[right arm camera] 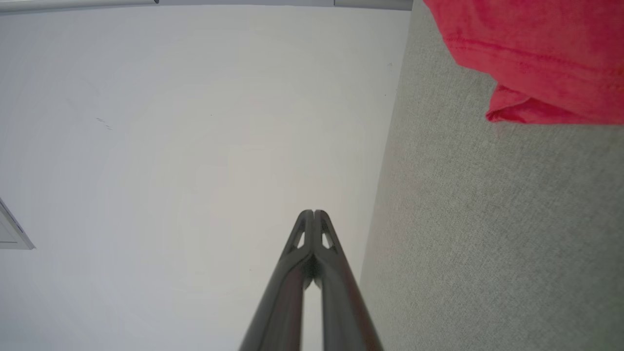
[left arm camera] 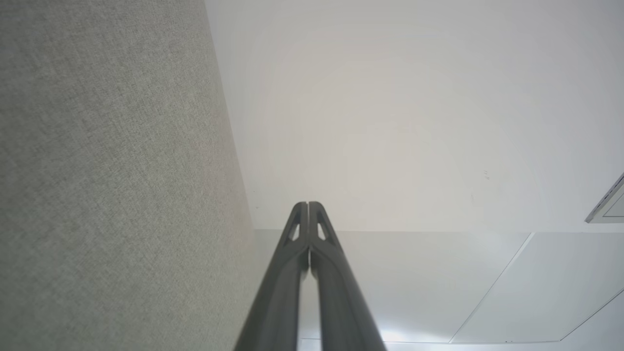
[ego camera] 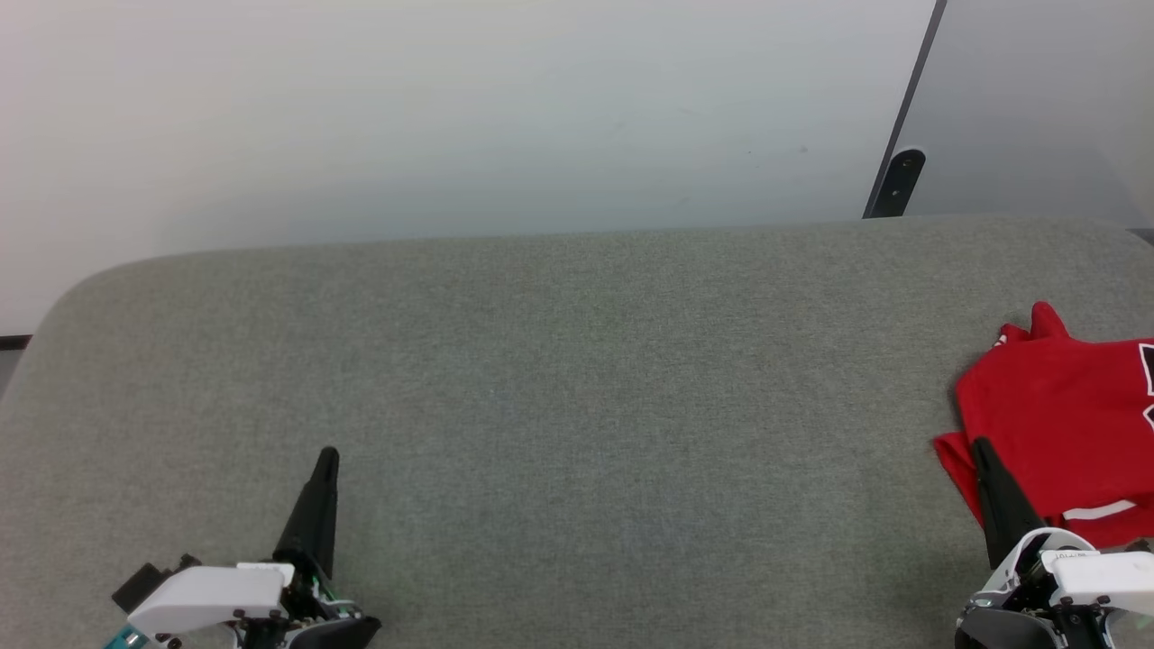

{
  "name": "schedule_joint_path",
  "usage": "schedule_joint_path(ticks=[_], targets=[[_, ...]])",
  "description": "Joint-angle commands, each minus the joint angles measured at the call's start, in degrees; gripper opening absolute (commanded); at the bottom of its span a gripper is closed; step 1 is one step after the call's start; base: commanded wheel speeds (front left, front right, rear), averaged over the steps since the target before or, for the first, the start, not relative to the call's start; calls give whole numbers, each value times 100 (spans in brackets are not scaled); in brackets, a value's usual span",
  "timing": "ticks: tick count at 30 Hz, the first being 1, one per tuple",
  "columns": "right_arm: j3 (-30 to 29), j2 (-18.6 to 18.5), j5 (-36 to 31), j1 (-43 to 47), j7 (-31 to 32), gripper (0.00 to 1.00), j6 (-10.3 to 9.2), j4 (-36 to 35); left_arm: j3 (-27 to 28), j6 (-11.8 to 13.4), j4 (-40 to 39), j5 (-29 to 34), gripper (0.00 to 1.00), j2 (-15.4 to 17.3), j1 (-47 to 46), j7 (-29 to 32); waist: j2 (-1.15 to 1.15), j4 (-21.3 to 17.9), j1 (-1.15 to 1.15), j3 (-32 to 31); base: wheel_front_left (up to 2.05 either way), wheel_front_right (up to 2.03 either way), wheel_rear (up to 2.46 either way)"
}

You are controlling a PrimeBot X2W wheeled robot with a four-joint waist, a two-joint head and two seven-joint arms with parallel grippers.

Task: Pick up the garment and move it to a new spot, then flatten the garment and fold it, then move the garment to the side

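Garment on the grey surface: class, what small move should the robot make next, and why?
Probably none: keep both grippers shut and still, as the garment is already folded and moved to the side. The garment lies at the right end of the grey surface, close beside the right gripper, whose fingers are shut on nothing. The left gripper, also shut, sits far off at the other side.

A broad grey-green fabric surface (ego camera: 541, 406) spans the lower two thirds of the head view. Its weave is fine and even, and its far left corner is rounded. Behind it, across the top of the frame, stands a plain white wall (ego camera: 406, 108). At the upper right a thin dark strip (ego camera: 920, 63) runs diagonally down to a dark, rounded bracket (ego camera: 903, 178) just above the surface's far edge. Right of the strip is a pale grey panel (ego camera: 1037, 108). At the far left edge a short dark band (ego camera: 13, 342) sits below the wall.
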Motion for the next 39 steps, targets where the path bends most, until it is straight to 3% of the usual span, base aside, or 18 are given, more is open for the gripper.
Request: schedule_joint_path(ticks=[1, 39], targets=[[0, 21, 23, -23, -11, 0, -6, 0, 13, -32, 7, 22, 0, -8, -63, 26, 0, 0, 0, 0, 0, 0, 0], [3, 21, 24, -23, -13, 0, -6, 0, 61, -32, 9, 71, 0, -42, -68, 54, 0, 0, 0, 0, 0, 0, 0]])
